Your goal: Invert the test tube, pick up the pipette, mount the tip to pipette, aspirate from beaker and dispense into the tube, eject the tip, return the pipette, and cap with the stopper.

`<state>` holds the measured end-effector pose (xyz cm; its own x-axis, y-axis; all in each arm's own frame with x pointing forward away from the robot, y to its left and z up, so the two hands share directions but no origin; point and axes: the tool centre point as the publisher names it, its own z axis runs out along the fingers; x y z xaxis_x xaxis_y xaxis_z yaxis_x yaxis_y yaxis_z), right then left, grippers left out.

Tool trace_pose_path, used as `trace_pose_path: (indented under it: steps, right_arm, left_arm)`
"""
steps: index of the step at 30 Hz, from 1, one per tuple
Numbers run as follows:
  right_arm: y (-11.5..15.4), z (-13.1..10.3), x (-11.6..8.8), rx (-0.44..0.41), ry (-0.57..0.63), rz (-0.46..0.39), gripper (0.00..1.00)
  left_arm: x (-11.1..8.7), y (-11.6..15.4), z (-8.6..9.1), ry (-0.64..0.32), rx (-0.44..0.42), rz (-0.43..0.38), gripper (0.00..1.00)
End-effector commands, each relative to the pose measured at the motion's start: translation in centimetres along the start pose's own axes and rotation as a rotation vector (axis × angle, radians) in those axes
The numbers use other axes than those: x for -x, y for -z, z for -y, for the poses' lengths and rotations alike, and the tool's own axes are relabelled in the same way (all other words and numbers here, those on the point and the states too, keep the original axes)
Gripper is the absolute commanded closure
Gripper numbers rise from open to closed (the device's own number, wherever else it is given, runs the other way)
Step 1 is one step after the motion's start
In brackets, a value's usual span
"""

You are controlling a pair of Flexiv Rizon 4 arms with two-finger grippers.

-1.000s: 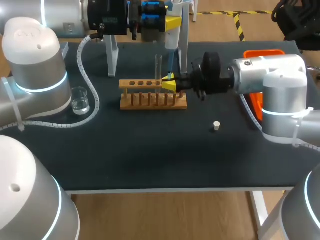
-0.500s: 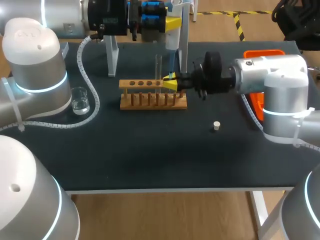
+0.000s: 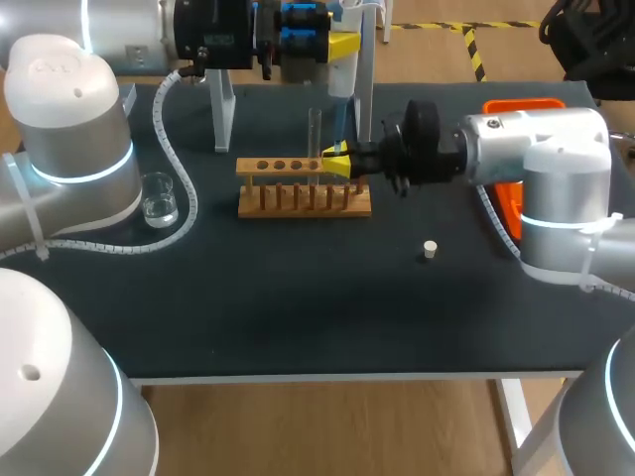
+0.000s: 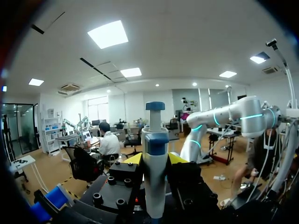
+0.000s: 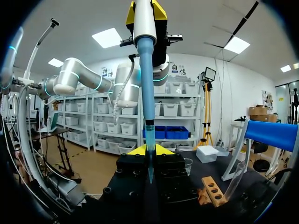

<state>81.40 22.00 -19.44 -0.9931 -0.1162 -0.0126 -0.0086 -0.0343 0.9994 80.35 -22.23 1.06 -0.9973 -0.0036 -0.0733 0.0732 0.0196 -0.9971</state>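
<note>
My left gripper [image 3: 339, 46] is at the back of the table, shut on the white and blue pipette [image 3: 340, 74], which hangs upright; in the left wrist view the pipette [image 4: 154, 158] stands between its yellow tips [image 4: 154, 161]. A long blue tip [image 3: 339, 124] runs down from the pipette into my right gripper [image 3: 335, 164], which is shut on it just above the wooden rack [image 3: 303, 198]. In the right wrist view the blue tip [image 5: 147, 93] passes between the right gripper [image 5: 149, 150]. A clear test tube [image 3: 315, 134] stands upright in the rack. The beaker [image 3: 159, 198] is at the left, the white stopper [image 3: 430, 250] lies front right.
A white stand [image 3: 224, 114] rises behind the rack. An orange tray [image 3: 521, 103] sits at the back right, partly hidden by my right arm. In the right wrist view the rack [image 5: 212, 191] and the tube [image 5: 236, 179] lie off to one side of the fingers.
My right gripper has hardly moved, still holding the blue tip. The left arm and pipette have kept still.
</note>
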Motion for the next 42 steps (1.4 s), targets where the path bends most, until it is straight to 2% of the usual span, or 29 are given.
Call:
trace_pose_path:
  steps: [1,24,30,32,33,34,42]
  right_arm:
    - [0.0,-0.4,0.1,0.001,0.003,0.003,1.0]
    - [0.4,-2.7,0.9,0.017,0.041,0.009,1.0]
    - [0.4,-2.4,0.8,0.013,0.042,0.01,1.0]
    - [0.4,-2.1,0.7,0.005,0.035,0.013,0.55]
    - [0.5,-1.9,0.7,0.003,0.033,0.015,0.21]
    - [0.5,-1.8,0.6,0.0,0.03,0.012,0.0]
    - [1.5,-0.8,0.2,-0.021,0.015,0.013,0.0]
  left_arm:
    - [-0.1,0.0,-0.2,0.0,-0.001,0.002,1.0]
    - [-0.1,0.0,-0.2,0.0,-0.001,0.002,1.0]
    - [-0.1,0.0,-0.2,0.0,-0.001,0.002,1.0]
    - [-0.1,0.0,-0.2,0.0,-0.001,0.002,1.0]
    - [-0.1,0.0,-0.2,0.0,-0.001,0.002,1.0]
    - [-0.1,0.0,-0.2,0.0,-0.001,0.002,1.0]
    - [-0.1,0.0,-0.2,0.0,-0.001,0.002,1.0]
